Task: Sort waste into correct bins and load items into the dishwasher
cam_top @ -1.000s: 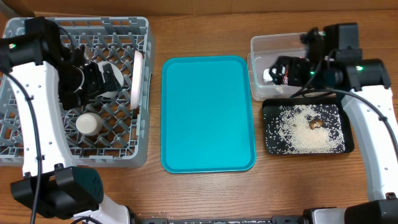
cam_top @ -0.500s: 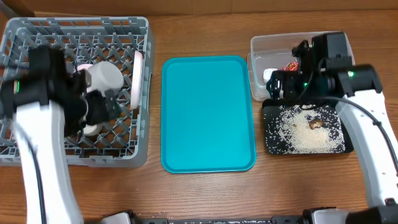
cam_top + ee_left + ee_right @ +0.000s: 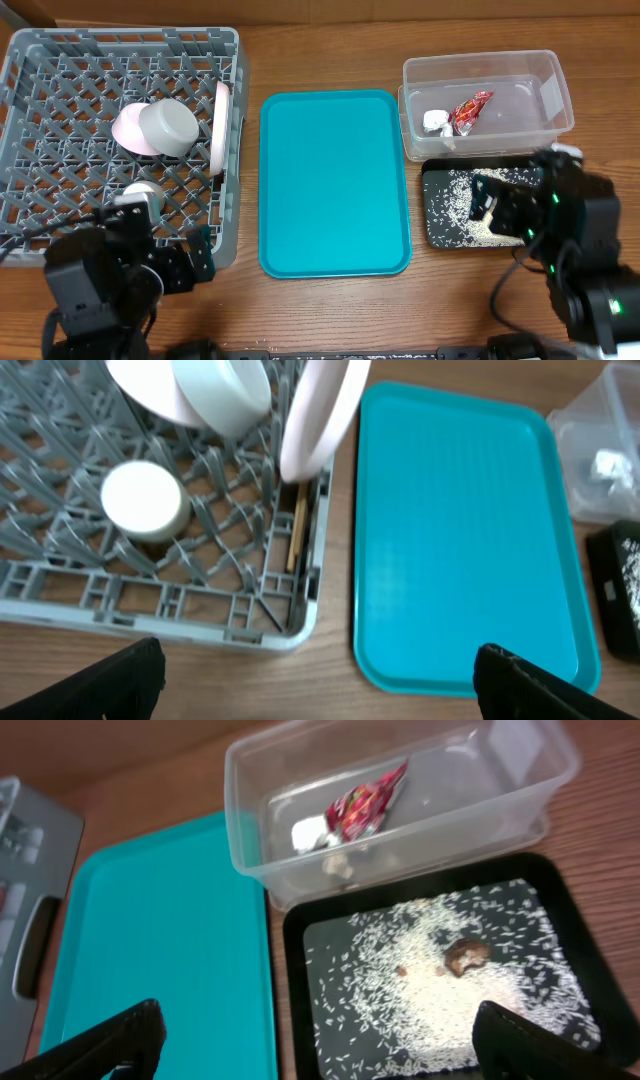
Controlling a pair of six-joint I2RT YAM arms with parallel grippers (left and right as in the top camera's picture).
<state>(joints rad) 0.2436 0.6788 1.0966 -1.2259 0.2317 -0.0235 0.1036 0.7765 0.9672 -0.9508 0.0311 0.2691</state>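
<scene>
The grey dish rack point(image 3: 60, 60) holds a white bowl point(image 3: 168, 125) against a pink plate point(image 3: 128, 128), an upright pink plate point(image 3: 219, 125) and a white cup point(image 3: 142, 192). The left wrist view shows the cup point(image 3: 145, 500), the bowl point(image 3: 220, 390) and a wooden stick point(image 3: 297, 535) in the rack. The clear bin point(image 3: 545, 75) holds a red wrapper point(image 3: 365, 805) and a white crumpled scrap point(image 3: 308, 835). The black tray point(image 3: 292, 980) holds rice and a brown food bit point(image 3: 467, 953). My left gripper point(image 3: 320, 685) and right gripper point(image 3: 315, 1045) are both open and empty.
A bare teal tray point(image 3: 335, 180) lies between the rack and the bins. My left arm point(image 3: 110, 280) sits at the table's front left by the rack's front edge. My right arm point(image 3: 575, 260) sits at the front right and covers part of the black tray.
Both arms have pulled back to the table's front edge. The left left the bowl lying in the rack. The right left the bin, where the red wrapper now lies.
</scene>
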